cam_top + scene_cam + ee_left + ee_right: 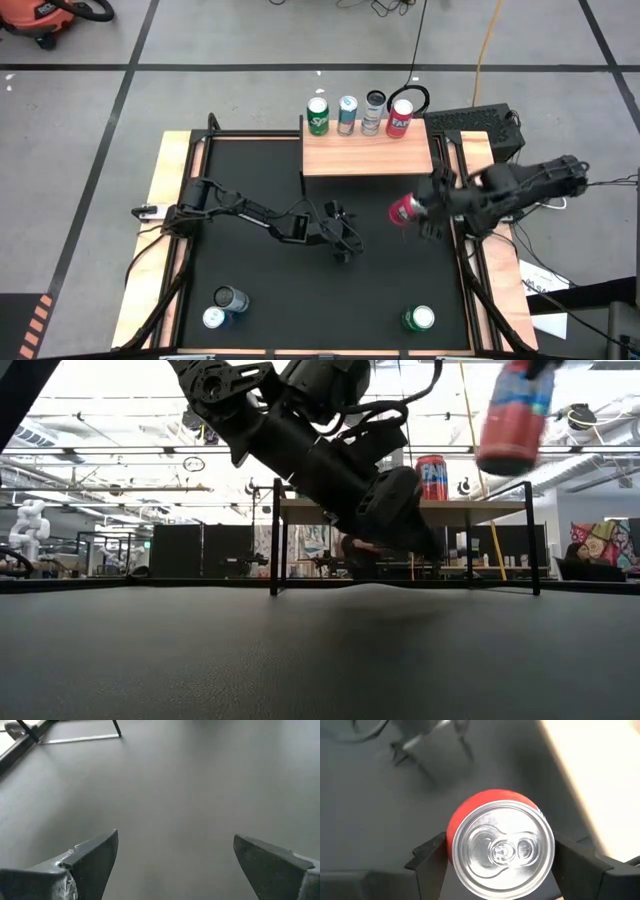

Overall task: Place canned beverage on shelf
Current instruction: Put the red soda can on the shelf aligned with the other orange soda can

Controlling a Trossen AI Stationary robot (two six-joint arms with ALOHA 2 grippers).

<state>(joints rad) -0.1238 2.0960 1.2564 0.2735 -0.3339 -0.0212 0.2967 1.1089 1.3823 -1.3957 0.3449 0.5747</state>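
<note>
Red can [404,209] pinched in right gripper [420,212], lifted clear near shelf [366,155] front edge; left gripper [343,240] spread, idle mid-table.

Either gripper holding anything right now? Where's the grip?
Right gripper holds a red can by its side wall near the top rim, lifted off the table. Left gripper is open, empty.
</note>
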